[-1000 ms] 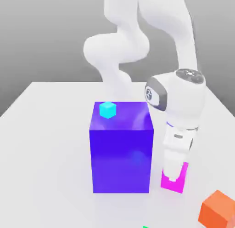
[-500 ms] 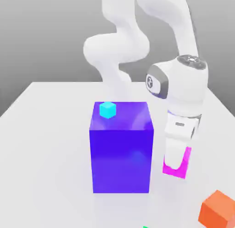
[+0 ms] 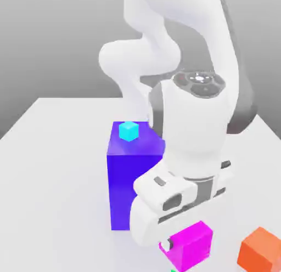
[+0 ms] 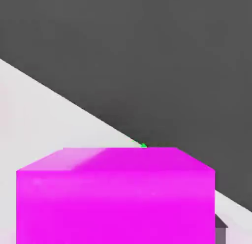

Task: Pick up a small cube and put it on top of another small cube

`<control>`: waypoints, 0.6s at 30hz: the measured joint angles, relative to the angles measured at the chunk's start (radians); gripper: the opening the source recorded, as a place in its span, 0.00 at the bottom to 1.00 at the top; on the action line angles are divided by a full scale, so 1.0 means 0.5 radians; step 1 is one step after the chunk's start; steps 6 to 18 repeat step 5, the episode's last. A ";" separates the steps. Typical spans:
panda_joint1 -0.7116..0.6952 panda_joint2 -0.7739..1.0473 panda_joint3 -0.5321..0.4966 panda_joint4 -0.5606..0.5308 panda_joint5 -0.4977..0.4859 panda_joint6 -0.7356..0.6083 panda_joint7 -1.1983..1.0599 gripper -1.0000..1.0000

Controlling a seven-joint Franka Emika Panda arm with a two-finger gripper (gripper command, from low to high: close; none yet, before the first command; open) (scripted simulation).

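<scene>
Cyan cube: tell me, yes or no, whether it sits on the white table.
No, the cyan cube rests on top of the big blue-purple block, well above the table.

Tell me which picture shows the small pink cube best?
The hand view: the plain magenta cube sits large there, top and front faces plain. In the exterior view it is smaller, below the white arm, with the tool shut on it.

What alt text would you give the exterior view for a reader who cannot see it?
A white robot arm's claw holds a magenta cube above a white table. Behind stands a big blue-purple block topped by a tiny cyan cube; an orange cube sits at the exterior view's right.
</scene>
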 joint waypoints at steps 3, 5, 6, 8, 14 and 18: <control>-0.009 0.068 0.010 0.007 0.014 0.061 -0.008 1.00; -0.009 0.068 0.010 0.007 0.014 0.061 -0.008 1.00; -0.009 0.068 0.010 0.007 0.014 0.061 -0.008 1.00; -0.009 0.068 0.010 0.007 0.014 0.061 -0.008 1.00; -0.009 0.068 0.010 0.007 0.014 0.061 -0.008 1.00; -0.009 0.068 0.010 0.007 0.014 0.061 -0.008 1.00</control>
